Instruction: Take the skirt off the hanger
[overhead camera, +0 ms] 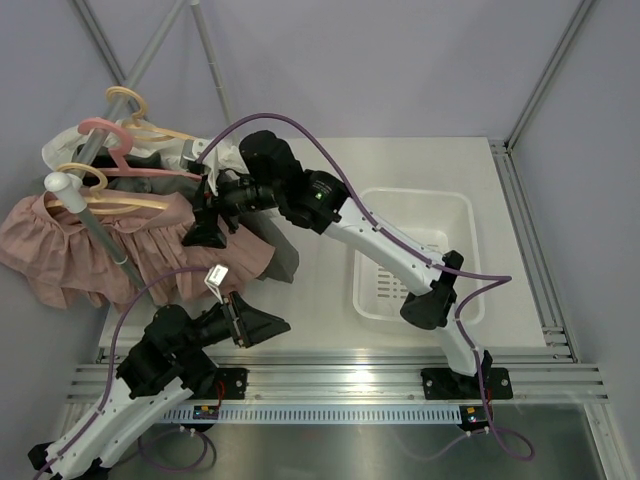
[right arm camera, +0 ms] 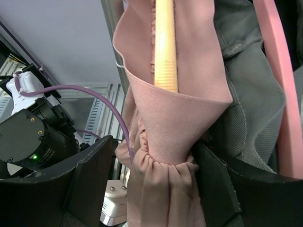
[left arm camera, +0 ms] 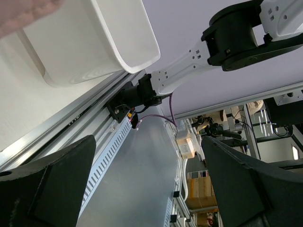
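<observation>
Skirt [right arm camera: 165, 118], pink and gathered, hangs folded over the cream hanger [right arm camera: 165, 47]. Its waistband sits between the wide-spread fingers of the right gripper [right arm camera: 156, 161], which grips nothing: one finger is against the cloth's edge, with a slim gap at the other. Just beyond, a grey garment [right arm camera: 246, 94] and a pink hanger [right arm camera: 279, 71] crowd that side. Well apart, the left gripper [overhead camera: 268, 325] hovers spread and empty above the table [overhead camera: 320, 270] near its front edge, with room around it. The white bin [overhead camera: 460, 215] lies farther off.

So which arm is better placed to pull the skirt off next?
Right. The right gripper is open around the pink skirt at its waistband, by the yellow hanger. The left gripper sits open, apart from the skirt, facing the basket.
</observation>
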Tool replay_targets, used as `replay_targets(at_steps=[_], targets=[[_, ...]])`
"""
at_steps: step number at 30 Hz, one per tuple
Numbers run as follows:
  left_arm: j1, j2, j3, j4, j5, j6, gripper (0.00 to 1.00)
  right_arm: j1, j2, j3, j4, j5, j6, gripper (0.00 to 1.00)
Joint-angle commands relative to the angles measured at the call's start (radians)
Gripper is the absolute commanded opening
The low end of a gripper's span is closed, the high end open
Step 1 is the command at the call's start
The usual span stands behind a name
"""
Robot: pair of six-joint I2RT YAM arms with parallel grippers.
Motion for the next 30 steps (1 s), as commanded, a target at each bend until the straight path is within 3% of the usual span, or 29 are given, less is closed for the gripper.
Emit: replay_targets(at_steps=[1,6,9,10,13,22,30], targets=[[-0.003,-0.014,0.038,0.004,0.003,0.024,0.99,0.024,-0.012,0.024,0.024,0.034,-0.067,0.74],[-0.005,0.001,0.024,0.04,0.012,0.015,0.99,0.027,0.032,0.087,0.018,-0.02,-0.054,0.56],[-0.005,0.017,0.038,0.041,0.021,0.022,0.99,0.035,0.043,0.092,0.032,-0.037,-0.048,0.39],[-0.003,0.026,0.044,0.039,0.023,0.025,0.99,0.037,0.045,0.093,0.034,-0.037,-0.048,0.25],[-0.003,0.033,0.065,0.019,0.018,0.039,0.99,0.038,0.04,0.093,0.044,-0.031,-0.039,0.0],[-0.005,0.038,0.065,0.019,0.018,0.05,0.99,0.038,-0.047,0.024,0.138,0.014,-0.016,0.0],[-0.003,0.058,0.119,0.016,0.034,0.117,0.99,0.018,-0.073,0.06,0.233,0.005,0.169,0.0]])
